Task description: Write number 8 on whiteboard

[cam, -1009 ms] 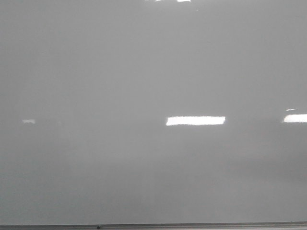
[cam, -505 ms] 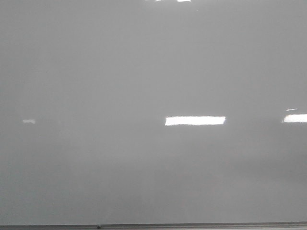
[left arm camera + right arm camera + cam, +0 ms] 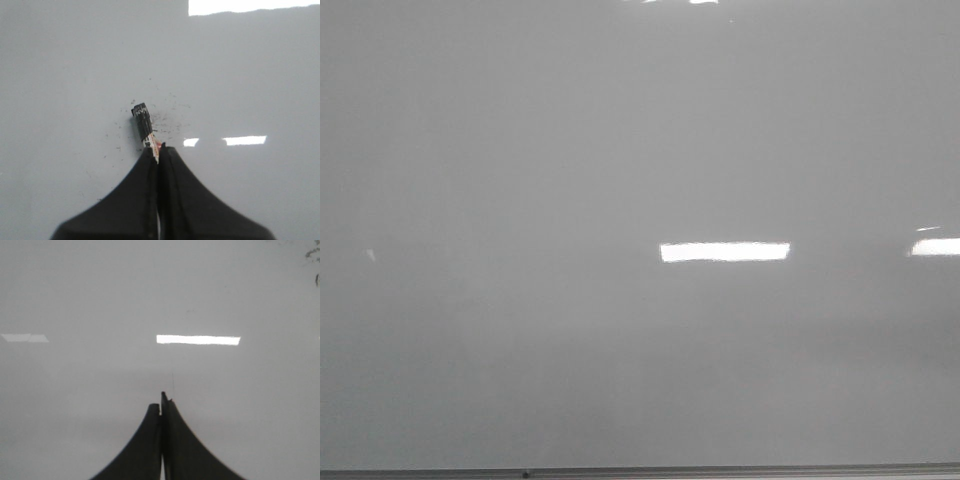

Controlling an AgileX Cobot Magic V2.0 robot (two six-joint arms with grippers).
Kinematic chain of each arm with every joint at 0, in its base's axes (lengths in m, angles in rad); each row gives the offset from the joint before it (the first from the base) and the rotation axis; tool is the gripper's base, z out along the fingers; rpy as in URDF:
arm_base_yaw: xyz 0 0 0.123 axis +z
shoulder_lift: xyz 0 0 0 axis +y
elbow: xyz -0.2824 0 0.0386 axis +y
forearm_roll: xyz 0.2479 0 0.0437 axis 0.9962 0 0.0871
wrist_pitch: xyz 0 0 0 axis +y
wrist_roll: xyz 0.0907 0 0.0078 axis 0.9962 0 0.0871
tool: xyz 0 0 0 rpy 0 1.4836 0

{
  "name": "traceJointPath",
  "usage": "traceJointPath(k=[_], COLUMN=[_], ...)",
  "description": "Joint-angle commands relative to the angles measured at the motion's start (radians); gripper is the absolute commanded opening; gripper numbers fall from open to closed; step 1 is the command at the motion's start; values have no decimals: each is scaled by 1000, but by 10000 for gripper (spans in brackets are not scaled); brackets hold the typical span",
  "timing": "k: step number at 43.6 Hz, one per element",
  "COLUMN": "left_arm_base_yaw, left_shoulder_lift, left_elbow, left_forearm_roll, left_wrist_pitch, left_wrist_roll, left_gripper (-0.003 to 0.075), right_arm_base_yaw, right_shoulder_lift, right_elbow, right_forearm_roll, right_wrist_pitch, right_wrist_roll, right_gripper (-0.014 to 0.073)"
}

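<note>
Across the front view, only the whiteboard [image 3: 620,150]: glossy pale grey, thin dark frame edge [image 3: 640,472] along the near side, bright light reflections [image 3: 725,252] on it. No drawn 8 visible in any view. Left gripper [image 3: 159,150]: fingers pressed together on a small black marker stub [image 3: 143,123], faint dark specks on the board around its tip. Right gripper [image 3: 161,402]: fingers closed together, holding nothing, over bare board.

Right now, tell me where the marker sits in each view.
Front: not in it.
Left wrist: marker near mid-picture, poking out of the shut left gripper.
Right wrist: not in it.
Shared landmark: the whiteboard, with glare bars in every view.
</note>
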Motion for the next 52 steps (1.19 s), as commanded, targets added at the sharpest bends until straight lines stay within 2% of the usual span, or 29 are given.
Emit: traceJointPath(k=[1, 6, 8, 15, 19, 23, 30, 35, 37, 39, 45, 47, 49, 52], left_arm_base_yaw=[-1, -1, -1, -1, -1, -1, -1, -1, -1, -1, -1, -1, -1, -1], left_shoulder_lift=[-9, -9, -9, 80, 204, 348, 519, 565, 570, 572, 572, 572, 572, 572], left_elbow=[13, -4, -36, -196, -299, -373, -438, -440, -440, -440, -440, -440, -440, -440], left_forearm_roll=[-11, -54, -57, -55, -55, -54, -54, -59, -72, -79, -79, -79, -79, -79], left_wrist_pitch=[-123, -263, -265, -63, 65, 178, 227, 226, 226, 226, 226, 226, 226, 226], left_wrist_roll=[-11, -11, -11, -11, -11, -11, -11, -11, -11, -11, -11, -11, -11, -11], left_gripper=[-21, -21, -21, -21, -21, -21, -20, -4, 31, 122, 488, 589, 662, 694], right_arm_base_yaw=[4, 4, 4, 4, 4, 4, 4, 4, 4, 4, 4, 4, 4, 4], right_shoulder_lift=[-15, -15, -15, 44, 141, 234, 341, 357, 357, 357, 357, 357, 357, 357], right_elbow=[-24, -102, -146, -323, -404, -444, -459, -459, -459, -459, -459, -459, -459, -459], right_forearm_roll=[7, 7, 7, 7, 7, 7, 8, 8, 8, 8, 8, 8, 8, 8], right_wrist_pitch=[-102, -54, -13, 155, 232, 251, 240, 244, 241, 236, 228, 229, 230, 229], right_wrist_roll=[-4, -4, -4, -3, 0, 0, 0, 0, 0, 0, 0, 0, 0, 0], right_gripper=[-68, -68, -68, -67, -64, -62, -68, -56, -20, 47, 361, 469, 533, 580])
